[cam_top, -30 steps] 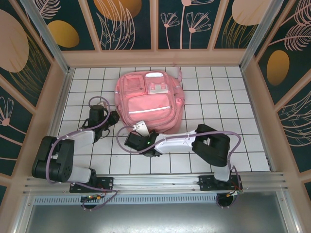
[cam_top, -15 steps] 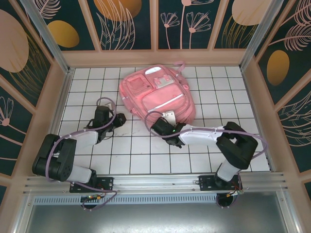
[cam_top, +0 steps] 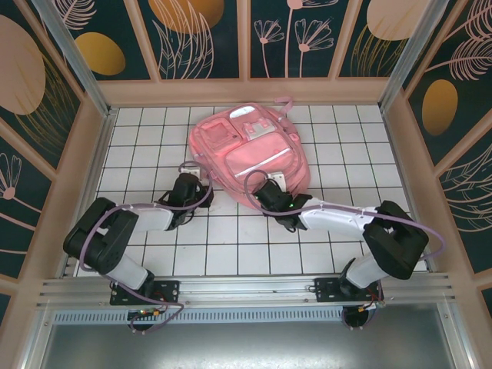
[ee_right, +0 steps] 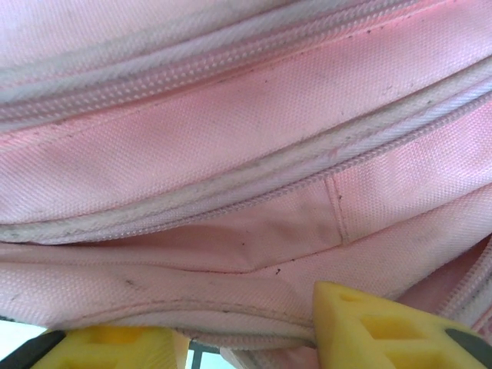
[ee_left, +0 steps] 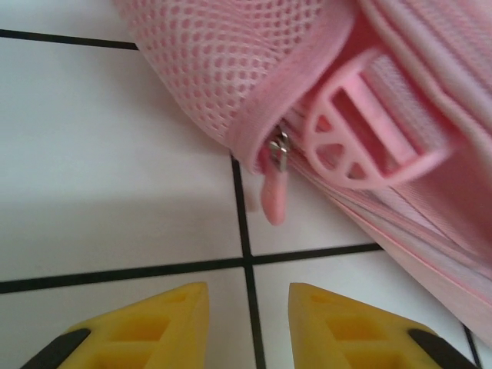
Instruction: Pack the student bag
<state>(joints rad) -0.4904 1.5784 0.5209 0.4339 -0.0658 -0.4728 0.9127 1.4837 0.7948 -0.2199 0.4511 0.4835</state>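
the student bag (cam_top: 247,150) lies front-up on the white tiled worktop (cam_top: 231,246), toward 12 o'clock from its centre, top end angled to 5 o'clock. at the bag's 8 o'clock corner the left claw (ee_left: 246,292) is released, bare tile between its yellow fingers (ee_left: 146,323), just short of a pink zipper pull (ee_left: 273,201) below the mesh pocket (ee_left: 215,54). at the bag's 6 o'clock edge the right claw (ee_right: 250,315) has its fingers (ee_right: 369,323) apart against the pink fabric; i cannot tell whether it grips.
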